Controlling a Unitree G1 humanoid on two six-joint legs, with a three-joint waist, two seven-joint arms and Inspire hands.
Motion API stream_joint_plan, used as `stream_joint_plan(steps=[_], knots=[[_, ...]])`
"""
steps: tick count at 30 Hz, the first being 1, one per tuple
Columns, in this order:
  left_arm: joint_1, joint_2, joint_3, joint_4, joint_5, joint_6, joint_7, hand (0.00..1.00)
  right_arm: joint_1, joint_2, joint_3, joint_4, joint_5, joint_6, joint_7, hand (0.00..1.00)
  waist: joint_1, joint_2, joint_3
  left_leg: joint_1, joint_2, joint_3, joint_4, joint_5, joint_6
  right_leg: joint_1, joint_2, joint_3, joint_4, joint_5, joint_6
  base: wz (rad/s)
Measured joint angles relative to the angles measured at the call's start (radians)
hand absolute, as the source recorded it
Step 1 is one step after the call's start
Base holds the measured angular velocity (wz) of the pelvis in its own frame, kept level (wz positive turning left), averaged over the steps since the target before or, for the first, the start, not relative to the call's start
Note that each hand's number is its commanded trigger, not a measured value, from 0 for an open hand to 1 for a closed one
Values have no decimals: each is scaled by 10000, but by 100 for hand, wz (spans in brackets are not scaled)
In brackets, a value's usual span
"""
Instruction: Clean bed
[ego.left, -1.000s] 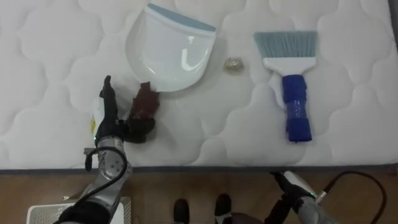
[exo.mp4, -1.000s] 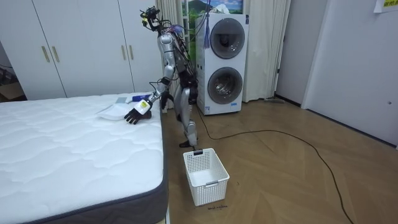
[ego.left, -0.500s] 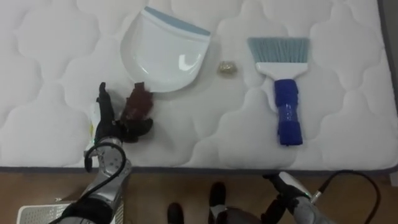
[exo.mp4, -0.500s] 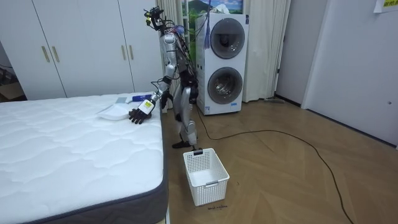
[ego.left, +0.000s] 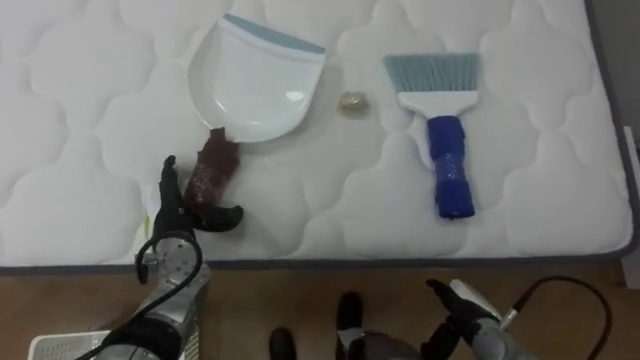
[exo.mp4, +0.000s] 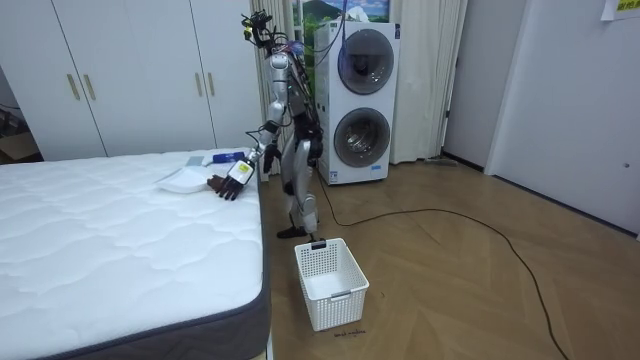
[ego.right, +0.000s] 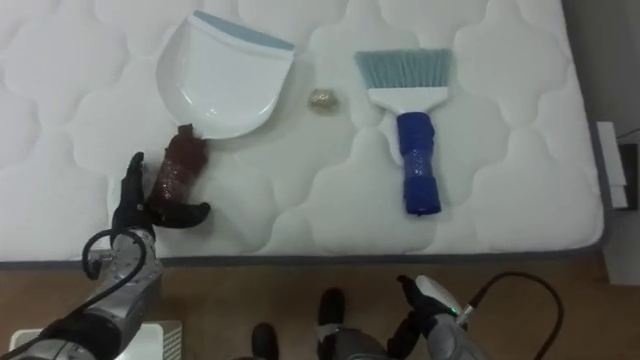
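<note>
We see the robot standing at the side of the bed (ego.left: 80, 120), in front of two stacked washing machines (exo.mp4: 360, 100), with its left arm reaching onto the mattress. The left robot hand (ego.left: 180, 212) lies open near the bed's edge, its fingers (ego.left: 168, 180) straight along the left side of the dark handle (ego.left: 212, 170) of the white dustpan (ego.left: 255, 80) and its thumb spread out just under the handle's end. The dustpan lies flat on the mattress, its wide mouth pointing away from the robot. Just to its right sits a small crumpled scrap (ego.left: 351, 102), and beyond that lies a brush (ego.left: 445, 150) with pale bristles and a blue grip, apart from both. The right robot hand (ego.left: 452, 297) hangs low over the wooden floor (exo.mp4: 450, 290) beside the bed; it is open. A white basket (exo.mp4: 330, 283) stands on the floor near the bed's corner.
</note>
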Motion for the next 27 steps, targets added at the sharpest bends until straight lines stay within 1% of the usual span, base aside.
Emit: stream_joint_plan(steps=[1,2,3,6,8,9,10,11,12,15,16,17,18,19,21,23,25,27], knots=[[-121,155,1,164,4,12,-1,94,0,7,-3,8,9,8,3,0,-42,-1,-1,-8,2,17,48,2,3,21,-13,-31,0,-2,3,10],[-144,217,1,195,6,40,-1,100,-5,23,-3,14,13,20,6,0,-69,-10,-6,-8,2,22,68,4,7,37,-19,-39,0,-5,8,6],[-171,300,2,237,17,95,-1,100,-6,45,-6,14,22,60,10,0,-75,-23,-14,-13,2,20,123,9,17,60,-27,-38,-1,-5,17,3],[-311,331,-51,529,15,168,9,100,-17,72,-3,15,195,147,12,0,-132,-45,-16,-12,-20,75,142,35,60,78,-77,-46,30,-13,64,3],[-326,331,-51,654,9,312,13,100,-14,157,3,11,454,217,-2,0,-179,-175,-15,-28,-21,160,139,37,65,12,-76,35,80,-25,80,-2],[-326,342,-47,663,10,328,56,100,-13,175,3,4,473,215,-2,0,-202,-211,-24,-57,-21,167,142,37,65,-23,-77,46,104,-28,81,0],[-371,415,-41,662,13,345,108,85,-21,202,1,-19,529,216,-4,0,-281,-255,-42,-139,-20,199,143,36,65,-123,-77,70,141,-35,82,5],[-411,454,-43,673,25,373,106,96,-26,208,0,-37,547,216,-11,0,-321,-258,-41,-178,-13,218,143,37,65,-158,-77,69,142,-35,83,6],[-467,486,-47,705,55,401,95,100,-20,212,-12,-59,569,216,-33,0,-359,-257,-42,-241,-3,271,145,36,66,-222,-81,77,157,-33,83,0],[-500,511,-41,786,58,397,101,100,1,206,-11,-46,373,217,-46,0,-404,-257,-41,-299,-2,327,132,36,67,-325,-84,125,223,-33,83,-1],[-540,540,-27,875,49,406,96,95,36,183,-5,-1,371,220,-48,0,-436,-259,-40,-311,-2,327,145,36,67,-345,-88,125,253,-46,76,0],[-588,553,-19,945,41,411,91,70,54,163,-1,29,380,223,-51,0,-447,-260,-40,-321,-2,327,155,35,67,-356,-90,125,269,-51,73,0],[-670,566,-18,988,39,510,94,0,96,109,89,31,381,242,-72,0,-491,-258,-39,-362,2,325,214,35,67,-381,-92,127,293,-59,71,5],[-752,625,-17,1033,38,623,96,0,110,73,228,30,383,332,-118,0,-593,-256,-39,-458,8,319,314,34,68,-429,-96,127,331,-61,68,5],[-933,674,-8,1136,35,793,96,0,198,19,293,34,376,460,-157,0,-667,-255,-39,-560,-2,304,356,32,70,-533,-116,124,382,-61,67,5],[-1084,721,4,1316,46,811,90,0,328,11,294,43,347,668,-174,0,-713,-253,-36,-678,-2,307,478,28,78,-618,-141,112,467,-64,62,4],[-1220,740,0,1366,61,1002,93,0,496,20,297,40,330,882,-187,0,-806,-246,-33,-773,-19,309,511,20,87,-719,-168,112,525,-64,59,4],[-1245,763,-21,1365,132,1125,138,0,623,25,297,41,302,996,-182,0,-884,-235,-26,-821,-14,313,586,11,95,-751,-167,113,526,-59,55,0]])
